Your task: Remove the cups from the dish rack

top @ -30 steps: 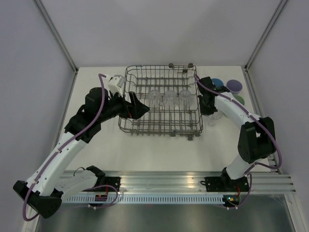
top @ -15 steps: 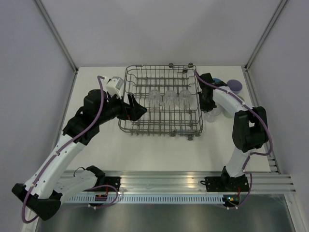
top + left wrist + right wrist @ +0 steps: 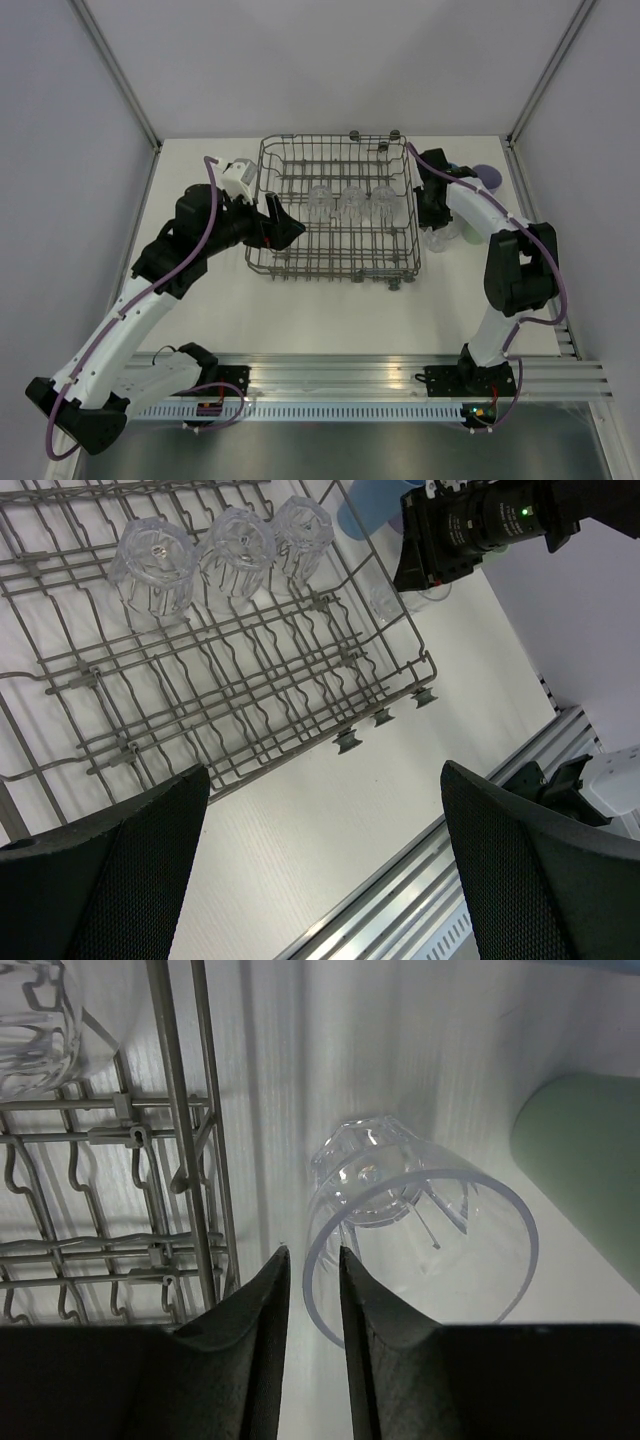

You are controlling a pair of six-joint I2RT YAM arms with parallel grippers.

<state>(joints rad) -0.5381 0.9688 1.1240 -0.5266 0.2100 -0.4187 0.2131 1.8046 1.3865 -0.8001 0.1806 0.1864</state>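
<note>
Cups (image 3: 155, 565): three clear ones stand upturned in the dish rack (image 3: 335, 268). A fourth clear cup (image 3: 420, 1230) sits on the counter (image 3: 300, 310) just beside the rack, near a green cup (image 3: 590, 1160). They look light, stiff and slippery, so grip across the ribbed sides. The right tool (image 3: 313, 1290) is narrowly parted astride the fourth cup's rim. The left tool (image 3: 325, 780) is wide and empty.

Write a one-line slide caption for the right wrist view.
Slightly parted fingers straddle the rim of a clear cup standing beside the dish rack, with a light green cup close by.
</note>
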